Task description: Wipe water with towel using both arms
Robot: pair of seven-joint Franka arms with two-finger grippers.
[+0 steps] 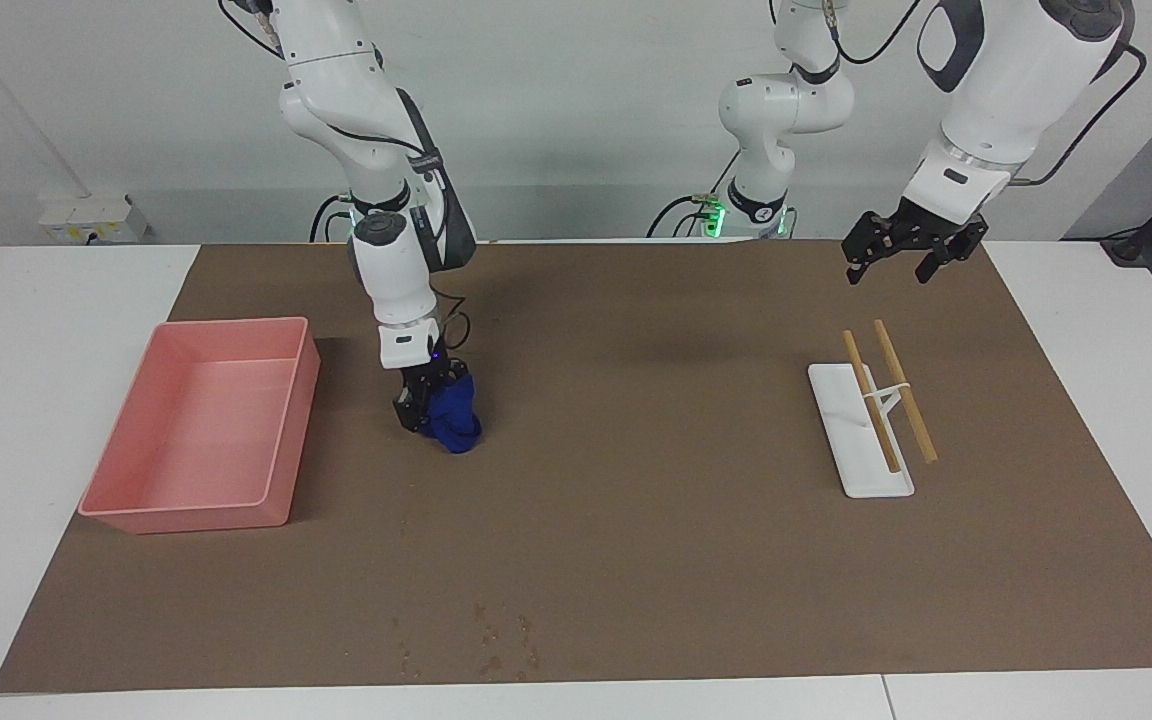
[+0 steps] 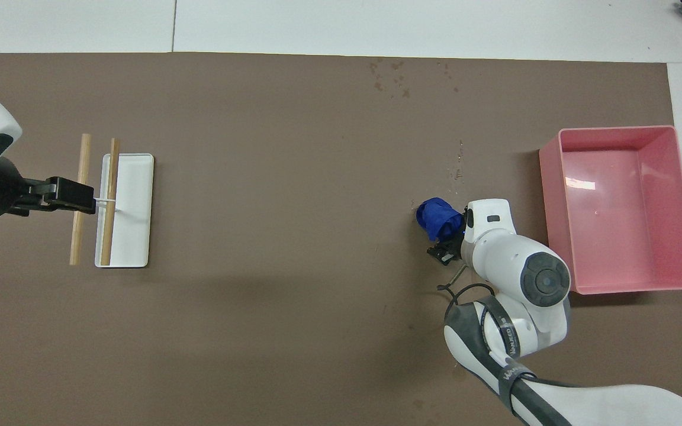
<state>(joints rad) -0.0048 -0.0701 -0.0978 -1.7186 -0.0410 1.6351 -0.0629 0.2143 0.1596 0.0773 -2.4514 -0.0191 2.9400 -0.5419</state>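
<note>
The blue towel [image 1: 454,420] [image 2: 436,218] is a bunched wad in my right gripper [image 1: 426,412] [image 2: 449,239], which is shut on it, down on the brown mat beside the pink tray [image 1: 281,440] [image 2: 551,195]. The towel touches the mat. Water [image 1: 496,640] [image 2: 391,77] lies as scattered drops near the mat's edge farthest from the robots, well apart from the towel. A few smaller drops [image 2: 458,161] sit on the mat close to the towel. My left gripper [image 1: 901,262] [image 2: 74,198] hangs open and holds nothing, raised over the mat by the chopsticks.
The pink tray stands at the right arm's end of the mat. A white rectangular dish [image 1: 851,440] [image 2: 137,219] with two wooden chopsticks [image 1: 901,390] [image 2: 82,195] along its long side lies toward the left arm's end.
</note>
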